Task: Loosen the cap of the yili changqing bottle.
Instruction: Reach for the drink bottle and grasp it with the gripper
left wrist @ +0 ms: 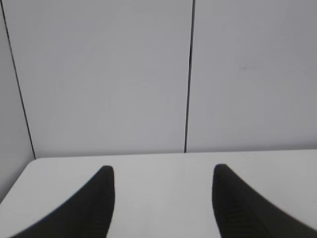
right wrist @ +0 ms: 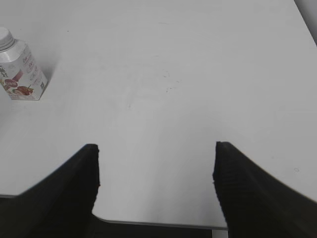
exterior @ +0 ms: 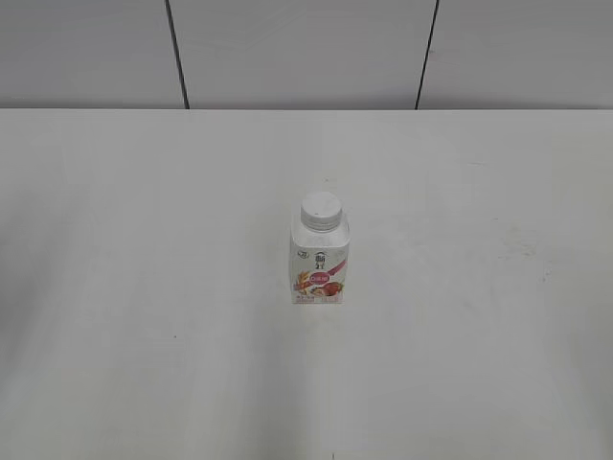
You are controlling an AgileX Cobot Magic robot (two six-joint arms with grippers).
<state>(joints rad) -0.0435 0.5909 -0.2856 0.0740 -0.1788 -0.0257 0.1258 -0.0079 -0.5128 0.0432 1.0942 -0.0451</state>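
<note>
Nearest the lens in the right wrist view: right gripper (right wrist: 156, 171), two dark ribbed fingers (right wrist: 242, 193) spread wide with nothing between them, poised over the near edge of the white table (right wrist: 188, 74). Toward the far left of that view, well apart from the gripper: yili changqing bottle (right wrist: 20, 74), upright, label side angled toward the camera, cap (right wrist: 5, 38) seated on the neck. In the left wrist view: left gripper (left wrist: 163, 198), fingers likewise parted and empty, aimed at the far edge of the table (left wrist: 163, 168) near its far left corner, with grey wall panels (left wrist: 99, 74) rising behind. In the exterior view: bottle (exterior: 320, 259) standing on the table (exterior: 144, 287) about midway between left and right edges, clear of all four corners, green logo and pink-red fruit label facing forward. Cap (exterior: 320, 212) white, round, ribbed on its side, in place on top. No arm visible in that view. Panelled wall (exterior: 306, 48) beyond the far edge.
</note>
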